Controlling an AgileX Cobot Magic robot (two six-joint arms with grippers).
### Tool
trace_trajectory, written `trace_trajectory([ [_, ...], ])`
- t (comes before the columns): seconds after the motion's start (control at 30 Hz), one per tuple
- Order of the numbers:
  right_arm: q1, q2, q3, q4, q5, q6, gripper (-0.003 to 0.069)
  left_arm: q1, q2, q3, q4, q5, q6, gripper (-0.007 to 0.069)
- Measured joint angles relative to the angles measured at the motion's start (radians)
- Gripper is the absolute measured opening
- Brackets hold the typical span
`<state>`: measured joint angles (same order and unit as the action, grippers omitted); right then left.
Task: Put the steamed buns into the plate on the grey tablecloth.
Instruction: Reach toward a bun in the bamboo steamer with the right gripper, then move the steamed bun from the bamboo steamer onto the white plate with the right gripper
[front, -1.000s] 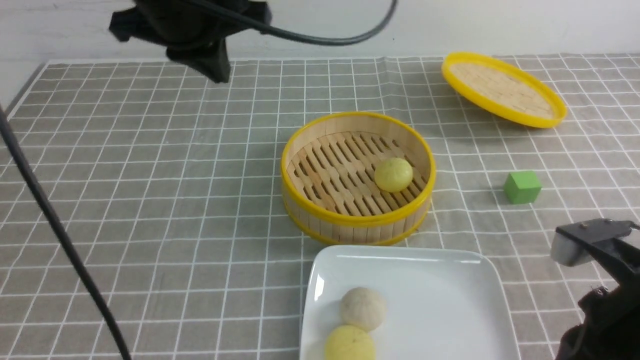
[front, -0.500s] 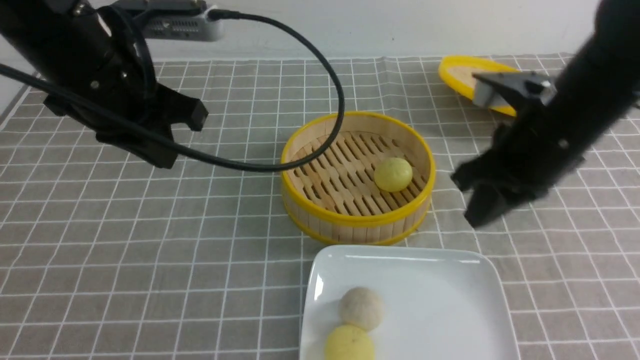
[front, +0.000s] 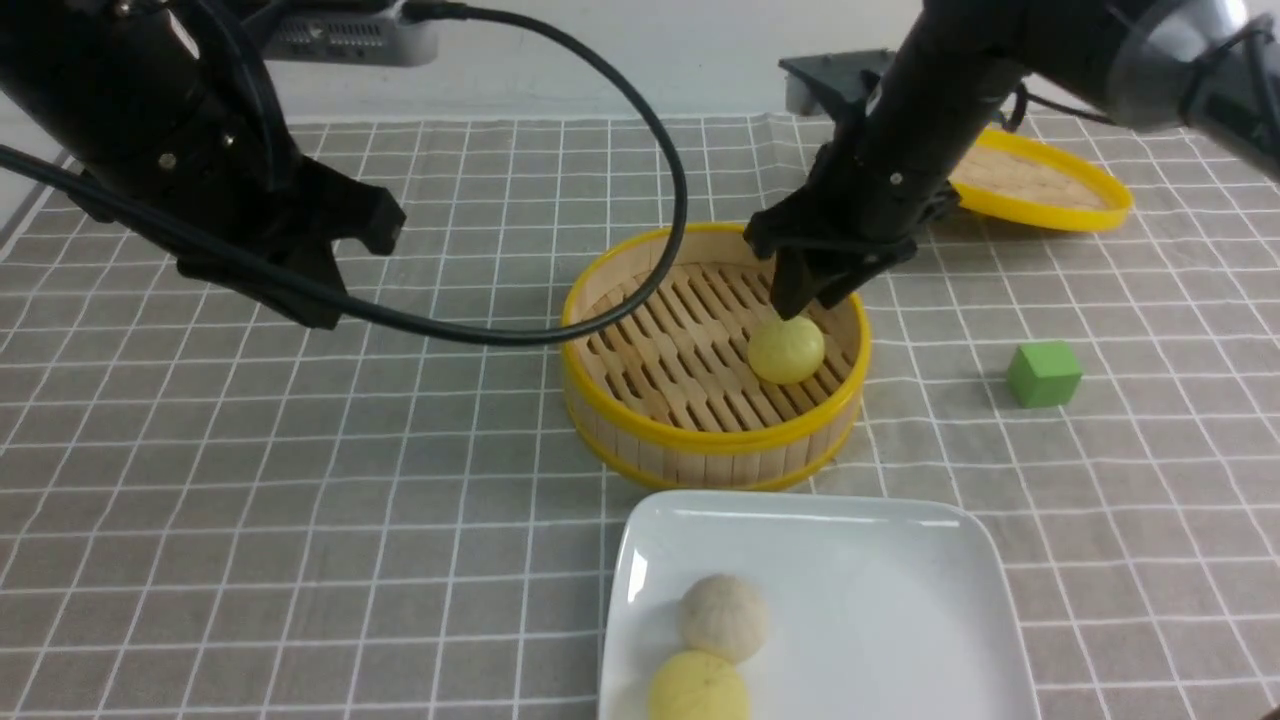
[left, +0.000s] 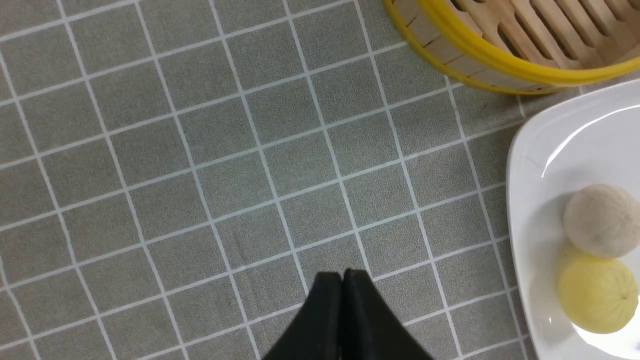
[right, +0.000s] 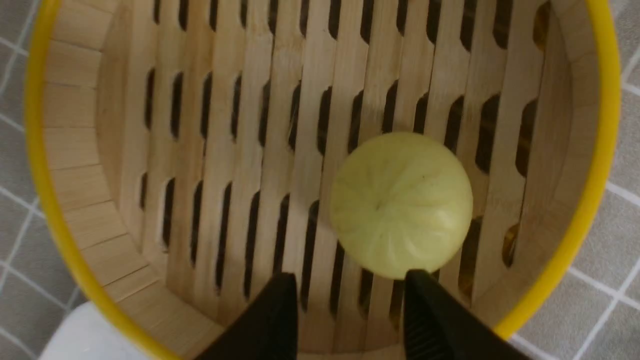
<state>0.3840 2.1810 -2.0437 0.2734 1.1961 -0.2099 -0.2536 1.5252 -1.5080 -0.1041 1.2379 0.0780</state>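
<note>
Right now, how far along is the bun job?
Done: one off-white bun and one yellow bun lie on the white plate. In hand: the open right claw hangs over the last yellow bun in the bamboo steamer. Left: grasp it, move it to the plate.

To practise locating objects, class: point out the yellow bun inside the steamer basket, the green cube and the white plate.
yellow bun (front: 787, 350): front view, middle of its dome.
green cube (front: 1044, 374): front view, centre of the cube.
white plate (front: 880, 610): front view, bare middle of its floor.

no readable text, labels or numbers
</note>
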Motion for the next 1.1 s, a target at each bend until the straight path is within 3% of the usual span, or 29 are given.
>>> trace_trajectory([
  [0.2,0.000,0.079,-0.001,-0.052,-0.014,-0.014,0.0317,0.000,0.000,0.000,0.000,0.000,0.000,0.0018],
  [0.3,0.000,0.091,-0.001,-0.082,-0.013,-0.013,0.0237,0.000,0.000,0.000,0.000,0.000,0.000,0.0019],
  [0.4,0.000,0.076,-0.013,-0.086,0.001,-0.012,0.0045,0.000,0.000,0.000,0.000,0.000,0.000,0.0020],
  [0.47,0.000,0.066,-0.017,-0.086,0.008,-0.012,0.0018,0.000,0.000,0.000,0.000,0.000,0.000,0.0020],
  [0.87,0.000,-0.324,0.050,-0.037,0.042,0.066,0.0011,0.000,0.000,0.000,0.012,0.000,0.000,0.0020],
  [1.1,0.002,-0.702,0.524,0.102,0.047,0.091,0.0015,0.000,0.000,0.000,0.014,0.000,0.000,0.0020],
])
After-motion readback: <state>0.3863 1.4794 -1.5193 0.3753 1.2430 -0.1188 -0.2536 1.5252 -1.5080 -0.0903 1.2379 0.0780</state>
